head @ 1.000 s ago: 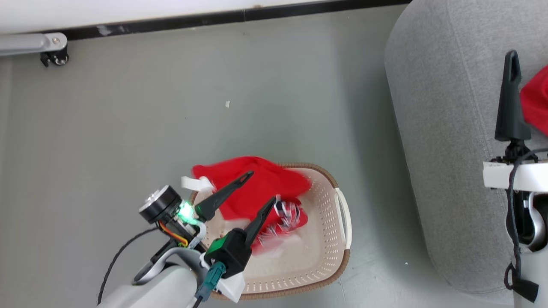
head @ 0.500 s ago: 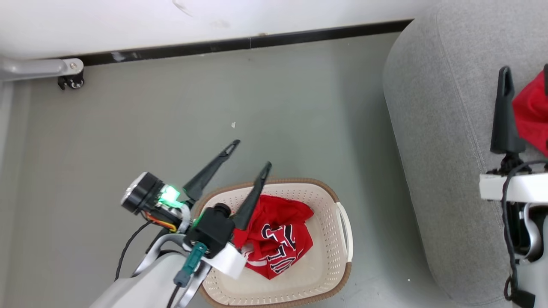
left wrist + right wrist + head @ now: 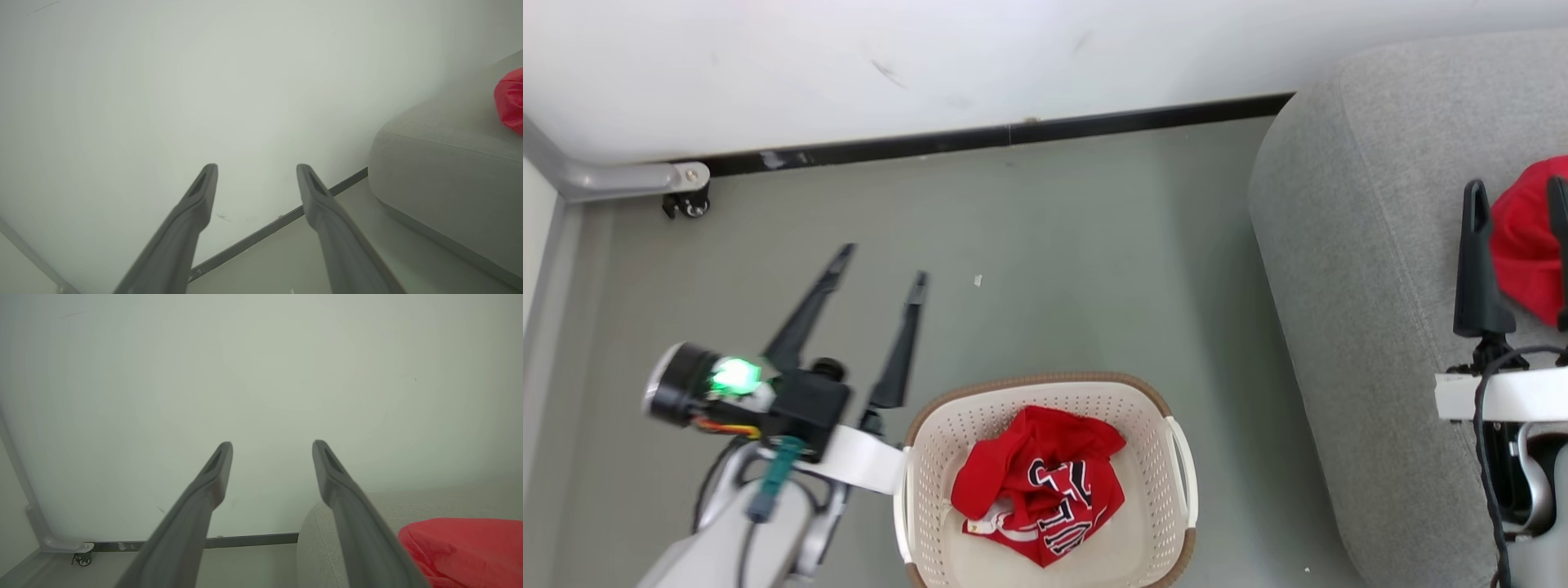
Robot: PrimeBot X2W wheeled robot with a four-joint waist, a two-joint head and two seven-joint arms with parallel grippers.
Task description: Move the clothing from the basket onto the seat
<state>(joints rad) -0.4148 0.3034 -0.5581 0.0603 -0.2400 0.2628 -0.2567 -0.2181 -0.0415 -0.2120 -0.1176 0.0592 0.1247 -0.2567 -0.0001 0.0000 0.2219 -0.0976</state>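
**Red jersey (image 3: pixel 1045 490) lies in the laundry basket (image 3: pixel 1152 457), left gripper (image 3: pixel 884 263) clear of it**

Its dark fingers stand wide apart and empty over the floor (image 3: pixel 1054 229), just off the basket's left rim. A second ago they were above the basket, among the red cloth. The right gripper (image 3: pixel 1516 184), also spread wide with nothing between its fingers, still hangs over the sofa (image 3: pixel 1356 286). Two garments: the jersey crumpled on the basket's bottom, and a plain red garment (image 3: pixel 1523 253) on the sofa. One basket, one sofa.
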